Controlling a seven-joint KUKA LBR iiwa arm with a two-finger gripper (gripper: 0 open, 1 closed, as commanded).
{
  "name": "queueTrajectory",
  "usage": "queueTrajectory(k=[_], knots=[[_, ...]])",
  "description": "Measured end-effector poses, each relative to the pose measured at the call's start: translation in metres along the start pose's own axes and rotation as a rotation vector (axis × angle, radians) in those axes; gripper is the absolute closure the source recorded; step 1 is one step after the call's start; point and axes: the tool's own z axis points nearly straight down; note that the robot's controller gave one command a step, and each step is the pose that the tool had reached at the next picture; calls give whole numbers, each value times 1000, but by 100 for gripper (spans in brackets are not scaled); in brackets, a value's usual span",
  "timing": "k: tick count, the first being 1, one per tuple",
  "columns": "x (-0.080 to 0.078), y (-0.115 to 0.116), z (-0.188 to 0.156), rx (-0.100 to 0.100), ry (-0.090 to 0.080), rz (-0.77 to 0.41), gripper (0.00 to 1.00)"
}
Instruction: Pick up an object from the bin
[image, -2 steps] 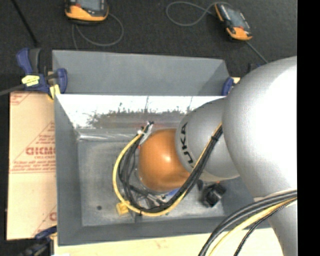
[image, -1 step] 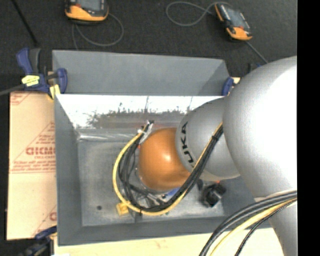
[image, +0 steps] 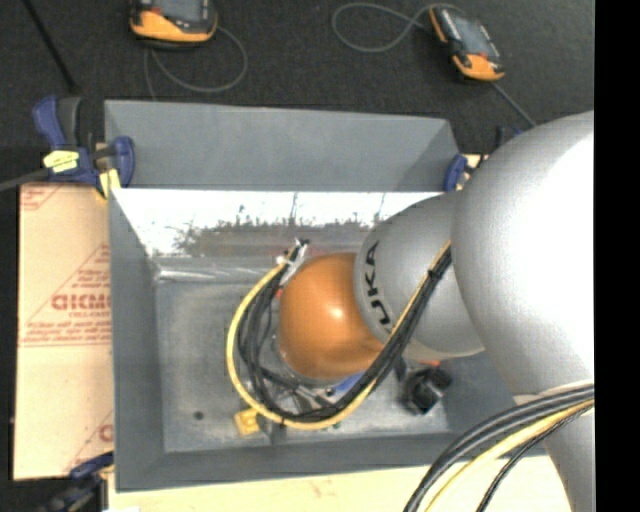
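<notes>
A small yellow block (image: 247, 422) lies on the bin floor near the front wall, left of centre, right beside the arm's yellow cable loop. A black chunky thing (image: 424, 390) sits at the front right of the floor, just beside the arm. A bit of something blue (image: 346, 383) peeks out from under the orange cover near the front middle; the cover and cables hide the rest of it.
The arm reaches in from the right, and its orange cover and cable loops stand over the middle of the bin. The left part of the floor shows bare grey metal with a few dark specks.
</notes>
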Motion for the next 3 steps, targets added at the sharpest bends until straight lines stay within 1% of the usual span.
queueTrajectory(k=[1,3], knots=[[3,0,-20,2,15,0,100],[2,-1,-64,2,13,1,100]])
